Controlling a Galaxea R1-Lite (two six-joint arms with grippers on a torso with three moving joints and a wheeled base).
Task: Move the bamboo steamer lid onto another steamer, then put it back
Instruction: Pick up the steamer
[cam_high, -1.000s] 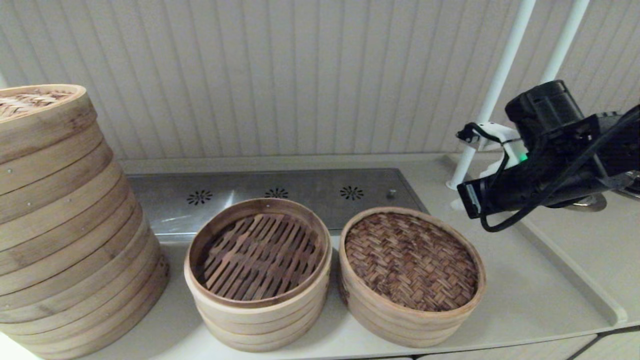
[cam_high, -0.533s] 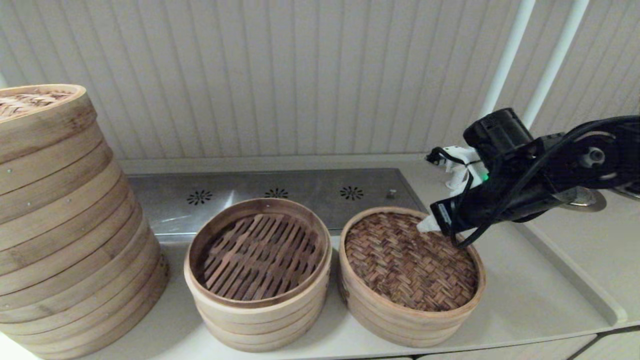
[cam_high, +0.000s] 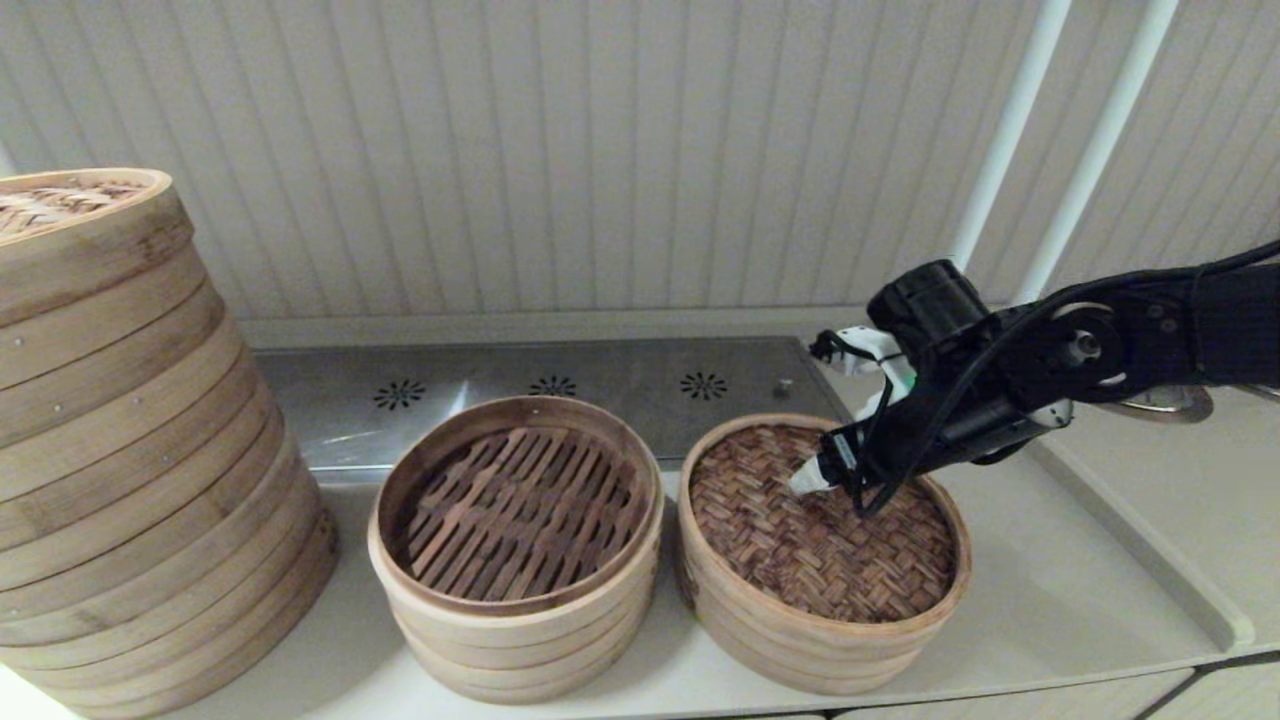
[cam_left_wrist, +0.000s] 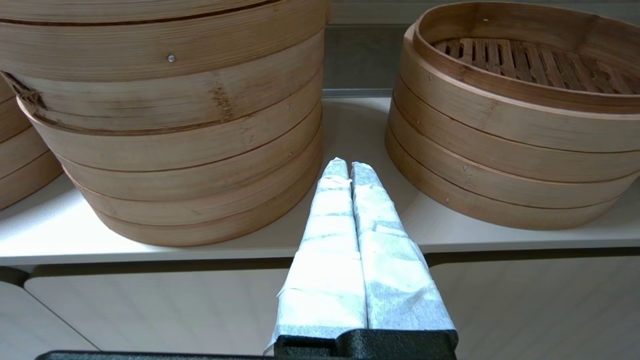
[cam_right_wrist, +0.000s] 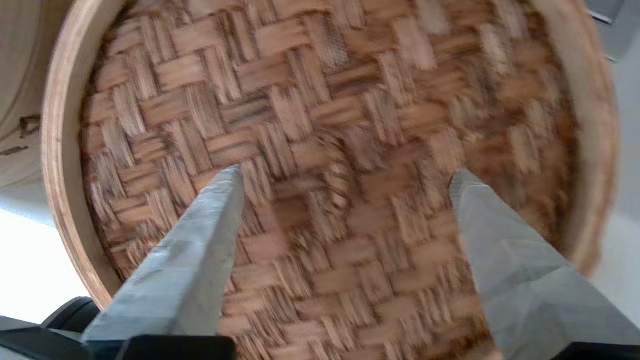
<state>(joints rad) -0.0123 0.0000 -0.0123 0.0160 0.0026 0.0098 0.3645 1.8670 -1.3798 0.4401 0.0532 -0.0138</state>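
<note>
Lid (cam_high: 822, 523) with reddish-brown woven top is sitting on the right-hand stack of bamboo tiers at the counter (cam_high: 1050, 610) front, covering it fully, pale rim band all round. Right gripper (cam_high: 815, 478) is reaching in from the right and hanging over the lid's upper-middle weave, one white-wrapped fingertip (cam_high: 806, 478) showing in the head view just above or at the surface; contact cannot be told. In the right wrist view the right gripper (cam_right_wrist: 345, 182) is showing both fingers spread wide apart over the lid (cam_right_wrist: 320, 165), its small twisted loop handle between them. Open steamer (cam_high: 515, 545) with lighter parallel slats is standing just left of the lid's stack, sides nearly touching. Tall wide steamer stack (cam_high: 140, 450) is filling the far left, its own pale woven lid on top. Left gripper (cam_left_wrist: 343, 166) is sitting low at the counter's front edge, wrapped fingers pressed together with nothing held, pointing at the gap between the tall wide steamer stack (cam_left_wrist: 165, 125) and the open steamer (cam_left_wrist: 505, 115). Steel vent panel (cam_high: 560, 385) is lying behind the steamers, against the ribbed wall.
</note>
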